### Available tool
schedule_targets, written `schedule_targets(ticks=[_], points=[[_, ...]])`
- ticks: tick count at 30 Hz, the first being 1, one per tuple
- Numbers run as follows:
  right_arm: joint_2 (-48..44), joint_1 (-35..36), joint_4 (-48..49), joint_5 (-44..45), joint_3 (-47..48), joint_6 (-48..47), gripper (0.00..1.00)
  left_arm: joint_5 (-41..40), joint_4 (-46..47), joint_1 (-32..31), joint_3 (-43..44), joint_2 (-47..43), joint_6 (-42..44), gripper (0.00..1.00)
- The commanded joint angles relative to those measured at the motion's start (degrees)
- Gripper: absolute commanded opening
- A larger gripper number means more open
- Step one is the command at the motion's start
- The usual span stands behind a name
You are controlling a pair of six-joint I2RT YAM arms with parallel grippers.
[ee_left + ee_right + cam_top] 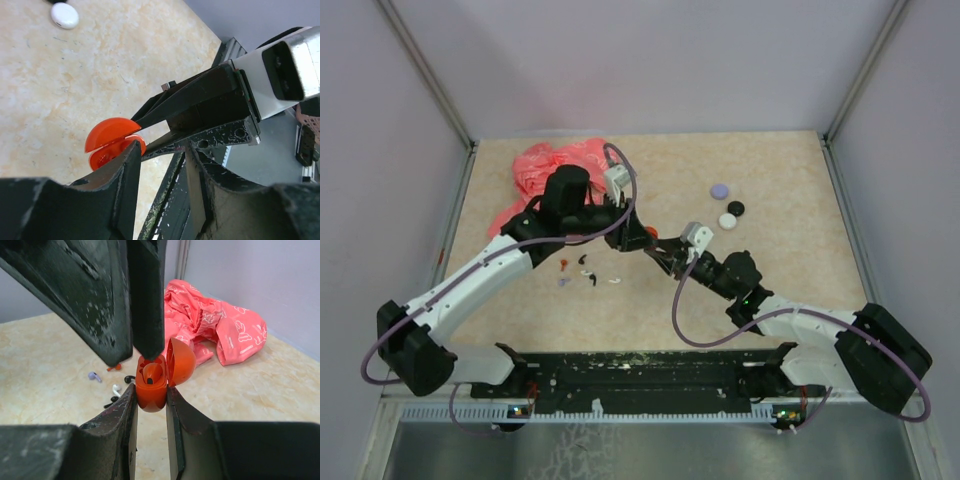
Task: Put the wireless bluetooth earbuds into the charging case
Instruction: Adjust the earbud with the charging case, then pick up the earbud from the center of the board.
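My right gripper (151,392) is shut on the orange charging case (152,400), which it holds upright with the lid swung open. An orange earbud (152,374) sits in one socket of the case. My left gripper (162,150) hovers right over the case (112,140), jaws apart and nothing between them; one fingertip (149,347) touches the case's top. The two grippers meet over the table's middle (658,246). Loose earbuds lie on the table: purple (93,376), white (116,388), black (129,378) and red (114,367).
A crumpled pink bag (555,165) lies at the back left, behind the left arm. Three small round discs, purple (720,189), black (736,208) and white (727,221), sit at the right middle. Grey walls close the table on three sides.
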Motion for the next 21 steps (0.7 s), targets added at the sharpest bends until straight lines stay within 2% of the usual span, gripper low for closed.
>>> schedule_targets(ticks=[1, 8, 14, 17, 21], points=[[-1.95, 0.1, 3.33, 2.04, 0.91, -0.68, 0.0, -7.46, -1.08, -0.09, 0.47, -4.8, 1.3, 0.47], [-5.22, -0.35, 0.13, 4.96, -1.58, -2.23, 0.0, -27.7, -9.76, 0.56, -0.27, -6.63, 0.16, 0.51], [-6.91, -0.38, -1.05, 5.67, -2.74, -2.93, 0.0, -42.6, -18.5, 1.63, -2.35, -4.7, -2.41, 0.52], [-7.53, -0.38, -1.46, 5.89, -3.1, -3.22, 0.0, -44.94, -21.39, 3.98, -3.65, -2.99, -3.35, 0.52], [-8.32, -0.39, -1.67, 6.41, -3.78, -3.58, 0.0, -41.01, -22.07, 11.36, -7.7, -1.55, -3.43, 0.49]])
